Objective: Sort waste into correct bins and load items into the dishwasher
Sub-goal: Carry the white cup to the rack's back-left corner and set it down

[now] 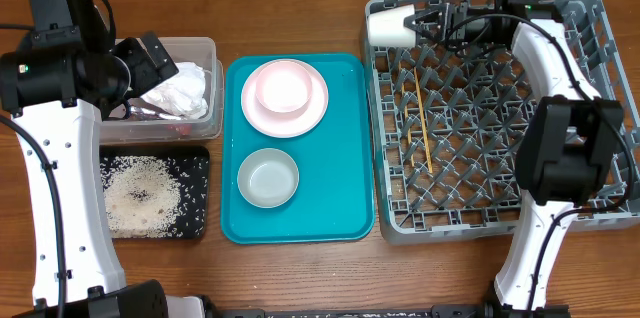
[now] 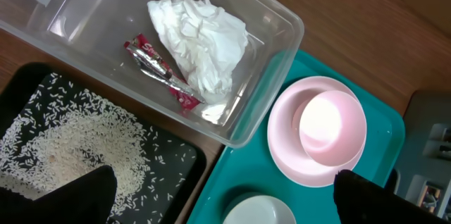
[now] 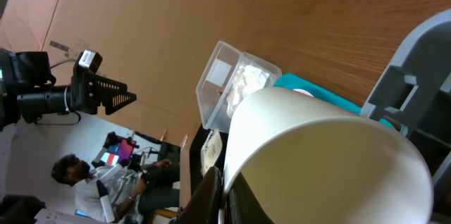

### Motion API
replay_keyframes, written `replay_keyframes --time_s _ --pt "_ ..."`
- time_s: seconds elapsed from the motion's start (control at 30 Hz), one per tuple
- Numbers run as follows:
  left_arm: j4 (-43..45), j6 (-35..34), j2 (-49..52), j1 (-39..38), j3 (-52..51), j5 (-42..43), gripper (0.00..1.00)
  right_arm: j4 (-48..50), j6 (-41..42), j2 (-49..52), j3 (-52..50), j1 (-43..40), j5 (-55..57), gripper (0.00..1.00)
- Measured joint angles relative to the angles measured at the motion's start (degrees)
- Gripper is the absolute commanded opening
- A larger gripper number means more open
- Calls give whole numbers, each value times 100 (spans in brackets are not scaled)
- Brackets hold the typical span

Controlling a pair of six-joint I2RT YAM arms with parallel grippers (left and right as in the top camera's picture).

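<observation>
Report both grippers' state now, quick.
Left gripper: jaws open, holding nothing.
Right gripper: jaws closed on the white cup.

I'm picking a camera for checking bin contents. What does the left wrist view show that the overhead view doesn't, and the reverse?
Only the left wrist view: the red wrapper, lying against the napkin in the clear tub; overhead it is hard to make out beside the left arm. Only overhead: the dish rack holding the chopsticks, and the right gripper shut on the white cup. Both: the napkin, rice on the black tray, the pink plate carrying a bowl, and a second bowl on the teal tray.
</observation>
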Motion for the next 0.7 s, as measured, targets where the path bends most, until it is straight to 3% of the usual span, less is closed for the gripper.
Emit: replay_keyframes --time_s 0.7 --pt "0 0 0 0 0 0 100 -223 -258 -13 -306 -48 833 4"
